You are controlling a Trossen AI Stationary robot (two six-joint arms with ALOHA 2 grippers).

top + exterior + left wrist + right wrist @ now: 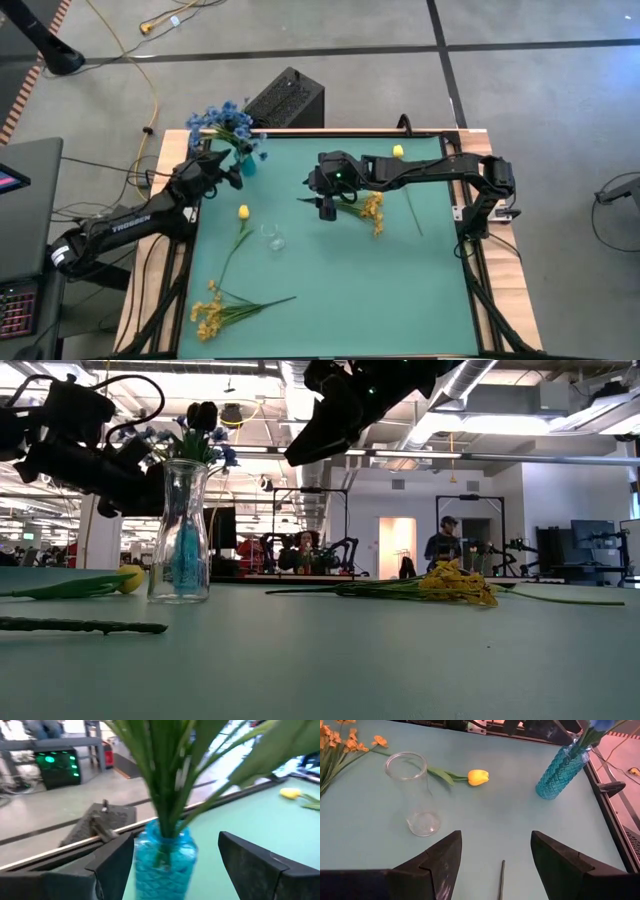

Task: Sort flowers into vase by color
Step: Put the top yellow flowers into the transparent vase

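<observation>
A blue glass vase (247,164) stands at the table's far left, with blue sprays (230,124) in it; their green stalks (165,780) enter its neck. My left gripper (175,842) is open, with a finger on either side of the vase's neck (165,852). My right gripper (495,850) is open and empty above the table's middle, next to a yellow spray (372,208) that lies flat. A clear glass vase (272,238) stands empty beside a yellow bud stem (243,212). Another bud stem (398,152) lies far right, and another yellow spray (210,315) lies near left.
A thin green stalk end (501,880) lies on the table below my right gripper. A black box (288,98) sits on the floor behind the table's far edge. Bare green table (380,290) spreads across the near right. People stand in the room beyond the table (445,540).
</observation>
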